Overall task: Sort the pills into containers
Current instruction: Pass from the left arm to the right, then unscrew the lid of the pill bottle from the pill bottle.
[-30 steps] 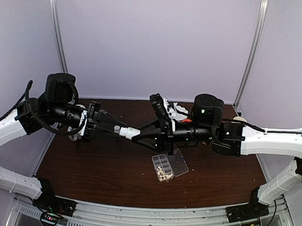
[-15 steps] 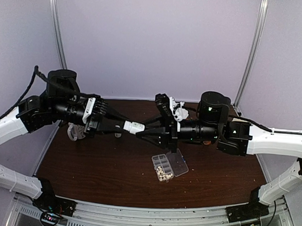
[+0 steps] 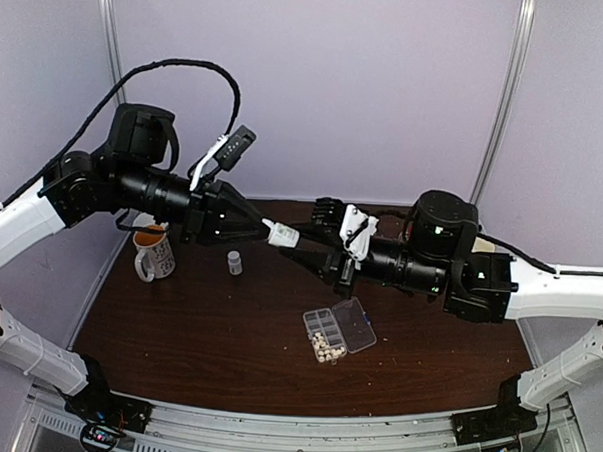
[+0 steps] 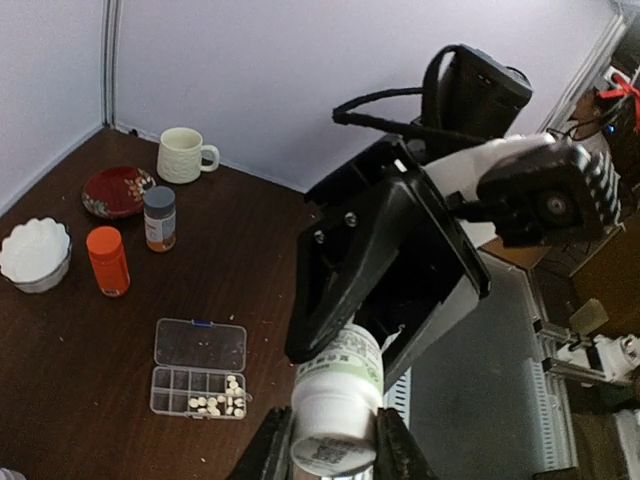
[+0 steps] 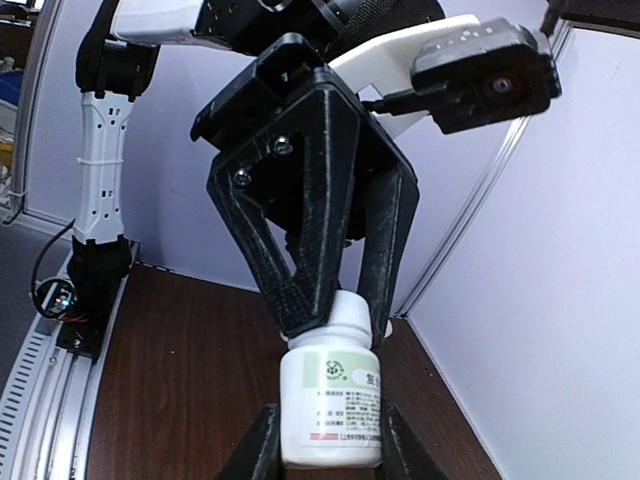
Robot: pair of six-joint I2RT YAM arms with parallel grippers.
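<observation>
A small white bottle [image 3: 281,234] hangs in the air between both arms, above the table. My left gripper [image 3: 271,230] is shut on its cap end [image 4: 335,425]. My right gripper [image 3: 306,243] is shut on its labelled body [image 5: 331,405]. Below on the table lies the clear organizer box [image 3: 322,324] with its containers and its lid [image 3: 357,324] folded open. Several cream-white pills [image 3: 326,344] fill the cells at one end. In the left wrist view the box [image 4: 180,380] and the pills [image 4: 220,403] lie at lower left.
A patterned mug [image 3: 152,252] and a second tiny white bottle [image 3: 234,262] stand at the left. The left wrist view shows a cream mug [image 4: 183,153], a red plate [image 4: 116,190], a grey-capped amber bottle [image 4: 159,217], an orange bottle [image 4: 107,260] and a white bowl [image 4: 34,253].
Both arms rose and shifted right with the bottle between them. The left wrist rolled over, uncovering the mug and the tiny bottle. Both grips held.
</observation>
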